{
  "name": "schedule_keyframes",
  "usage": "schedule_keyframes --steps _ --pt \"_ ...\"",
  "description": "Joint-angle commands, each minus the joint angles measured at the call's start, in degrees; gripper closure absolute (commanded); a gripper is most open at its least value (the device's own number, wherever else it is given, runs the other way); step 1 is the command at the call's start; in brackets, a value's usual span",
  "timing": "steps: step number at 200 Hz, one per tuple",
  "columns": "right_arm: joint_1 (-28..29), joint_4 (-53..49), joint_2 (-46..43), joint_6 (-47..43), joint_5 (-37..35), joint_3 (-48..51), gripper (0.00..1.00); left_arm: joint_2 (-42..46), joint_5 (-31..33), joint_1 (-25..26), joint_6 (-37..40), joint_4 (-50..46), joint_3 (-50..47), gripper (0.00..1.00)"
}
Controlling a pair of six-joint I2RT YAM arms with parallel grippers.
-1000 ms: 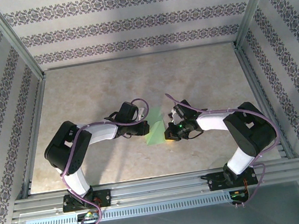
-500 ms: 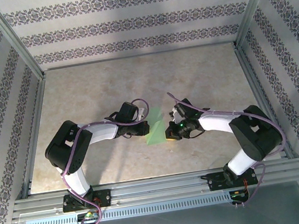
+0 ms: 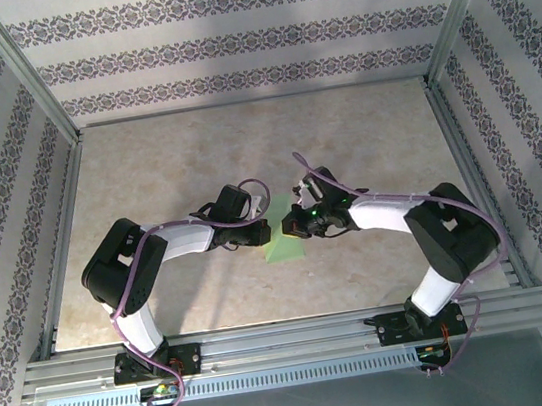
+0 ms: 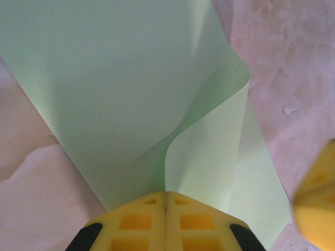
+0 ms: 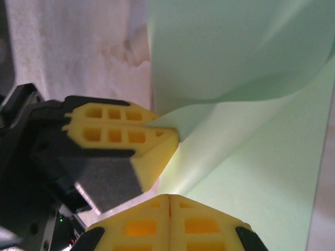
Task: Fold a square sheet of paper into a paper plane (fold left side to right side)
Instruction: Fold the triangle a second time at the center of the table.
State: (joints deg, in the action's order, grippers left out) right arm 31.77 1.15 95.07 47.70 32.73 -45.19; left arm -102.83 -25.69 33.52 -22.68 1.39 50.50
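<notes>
Surface [image 3: 145, 170]: beige; square sheet of paper [image 3: 283, 246] mid-frame.
Left hand [image 4: 166, 194]: shut on sheet edge.
Right hand [image 5: 169, 198]: shut, hold unclear.
Handling: light, floppy; pinch edges.

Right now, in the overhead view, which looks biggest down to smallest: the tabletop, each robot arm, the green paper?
1. tabletop
2. left arm and right arm: they look alike, so unranked
3. green paper, partly hidden under the arms
</notes>
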Motion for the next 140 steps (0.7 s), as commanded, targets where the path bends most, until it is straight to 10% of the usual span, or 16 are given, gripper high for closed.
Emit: schedule_keyframes --steps 1,140 --pt "1.01 3.66 2.27 1.6 -0.56 -2.49 1.0 -1.54 0.84 -0.65 1.4 -1.38 -0.05 0.98" --pt "2.07 4.13 8.8 0.87 -2.13 -2.81 1.0 -1.7 1.16 -0.64 1.34 -1.39 0.0 0.98"
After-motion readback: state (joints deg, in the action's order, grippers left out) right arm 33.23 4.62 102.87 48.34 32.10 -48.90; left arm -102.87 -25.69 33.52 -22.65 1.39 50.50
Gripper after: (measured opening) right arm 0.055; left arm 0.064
